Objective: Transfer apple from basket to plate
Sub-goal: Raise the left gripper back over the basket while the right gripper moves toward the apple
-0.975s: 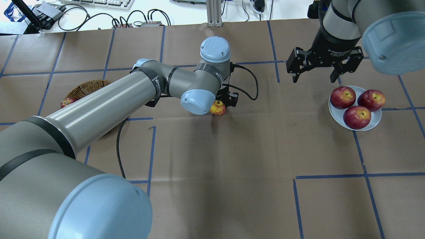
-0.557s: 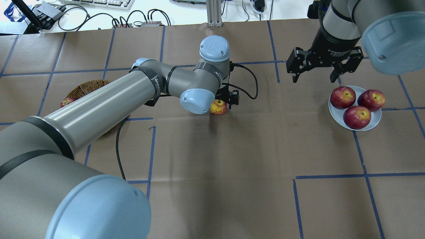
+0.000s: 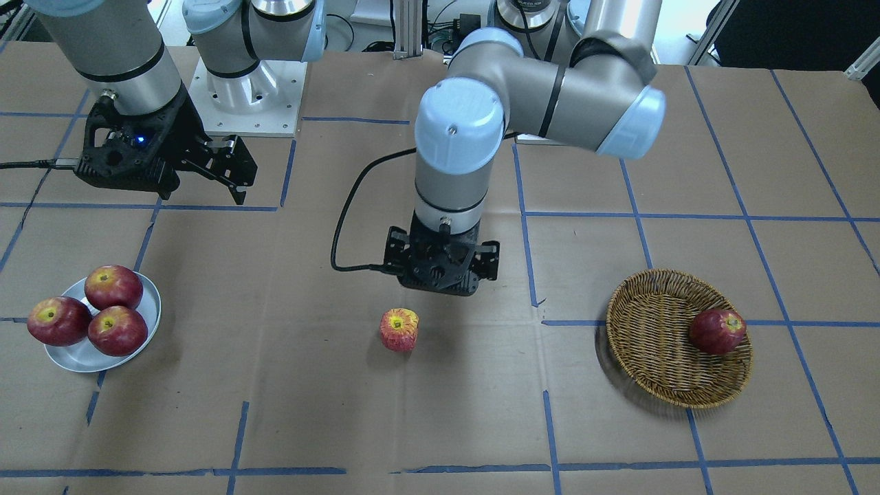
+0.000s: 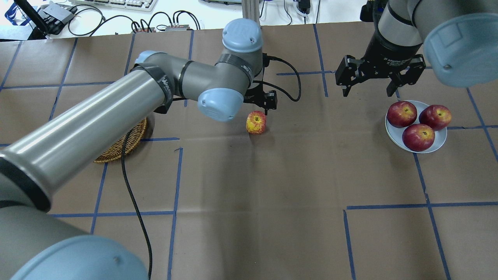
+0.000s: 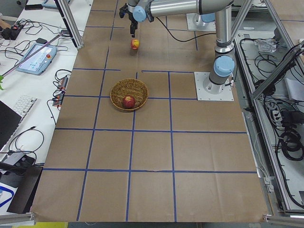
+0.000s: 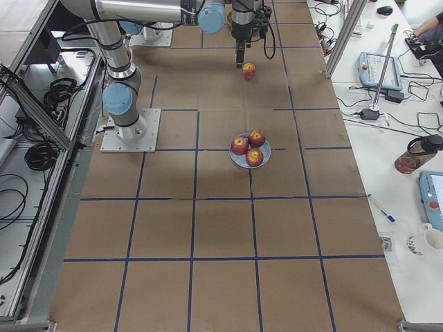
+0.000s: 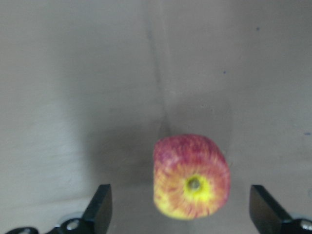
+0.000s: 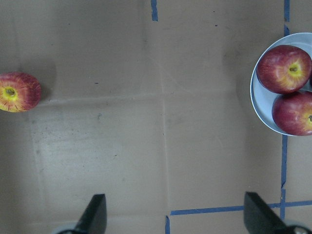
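Basket (image 4: 120, 149) at left, then left gripper (image 3: 440, 271) spread open and empty just over the apple (image 4: 256, 122), which is orange-red, yellow-streaked, yellow stem hollow up, resting on the table paper; right gripper (image 4: 367, 91) open near the plate (image 4: 393, 134).

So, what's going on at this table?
The streaky orange-red apple sits on the table, between the round wicker basket and the small white plate. The left gripper hangs open above it, not gripping. The right gripper is open near the plate, which holds three dark red apples; a fourth dark apple lies in the basket.
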Robot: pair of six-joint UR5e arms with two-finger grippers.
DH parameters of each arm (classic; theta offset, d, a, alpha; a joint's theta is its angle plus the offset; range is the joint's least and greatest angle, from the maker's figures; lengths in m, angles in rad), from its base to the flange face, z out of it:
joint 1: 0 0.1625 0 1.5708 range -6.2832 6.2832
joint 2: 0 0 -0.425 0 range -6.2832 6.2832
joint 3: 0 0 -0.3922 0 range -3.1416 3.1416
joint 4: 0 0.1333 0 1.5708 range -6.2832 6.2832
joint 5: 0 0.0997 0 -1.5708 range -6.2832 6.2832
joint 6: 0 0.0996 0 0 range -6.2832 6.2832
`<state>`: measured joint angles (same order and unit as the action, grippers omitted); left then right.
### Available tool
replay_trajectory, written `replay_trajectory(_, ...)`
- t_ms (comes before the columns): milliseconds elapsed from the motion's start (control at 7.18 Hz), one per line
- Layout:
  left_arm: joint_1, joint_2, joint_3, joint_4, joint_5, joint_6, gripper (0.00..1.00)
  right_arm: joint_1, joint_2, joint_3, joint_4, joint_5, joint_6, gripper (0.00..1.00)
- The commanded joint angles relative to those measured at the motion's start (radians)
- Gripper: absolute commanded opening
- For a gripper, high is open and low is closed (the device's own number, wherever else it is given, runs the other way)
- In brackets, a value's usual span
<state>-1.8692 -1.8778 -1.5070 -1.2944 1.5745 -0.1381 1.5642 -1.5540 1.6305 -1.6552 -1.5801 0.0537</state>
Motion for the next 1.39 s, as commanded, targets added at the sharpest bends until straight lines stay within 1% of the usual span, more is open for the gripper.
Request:
replay_trajectory(0, 0.042, 0.205, -0.009, -0.225, -0.001, 0.038, 0.99, 0.000, 0.000, 0.000, -0.001, 0.000, 0.000, 1.00)
replay_trajectory(139, 0.082, 0.285, -0.027, -0.309, 0.005, 0.104, 0.99, 0.002, -0.001, -0.003, -0.005, 0.000, 0.003, 1.00)
replay_trajectory(279, 0.106, 0.331, -0.041, -0.353, 0.005, 0.124, 0.99, 0.010, 0.008, -0.009, -0.011, 0.006, 0.018, 1.00)
replay_trajectory(418, 0.110, 0.353, -0.062, -0.359, 0.001, 0.135, 0.99, 0.039, 0.043, -0.011, -0.076, 0.003, 0.052, 1.00)
replay_trajectory(557, 0.122, 0.353, -0.077, -0.346, 0.007, 0.159, 0.99, 0.107, 0.072, -0.027, -0.096, 0.003, 0.122, 1.00)
replay_trajectory(697, 0.131, 0.355, -0.081, -0.341, 0.005, 0.204, 0.99, 0.179, 0.124, -0.079, -0.107, 0.003, 0.188, 1.00)
replay_trajectory(836, 0.145, 0.350, -0.081, -0.341, 0.002, 0.209, 0.99, 0.236, 0.187, -0.134, -0.107, 0.002, 0.259, 1.00)
replay_trajectory(975, 0.163, 0.351, -0.082, -0.342, 0.005, 0.209, 0.99, 0.285, 0.245, -0.168, -0.112, -0.014, 0.299, 1.00)
replay_trajectory(1254, 0.191, 0.351, -0.082, -0.342, 0.007, 0.207, 0.99, 0.345, 0.340, -0.184, -0.225, -0.012, 0.407, 1.00)
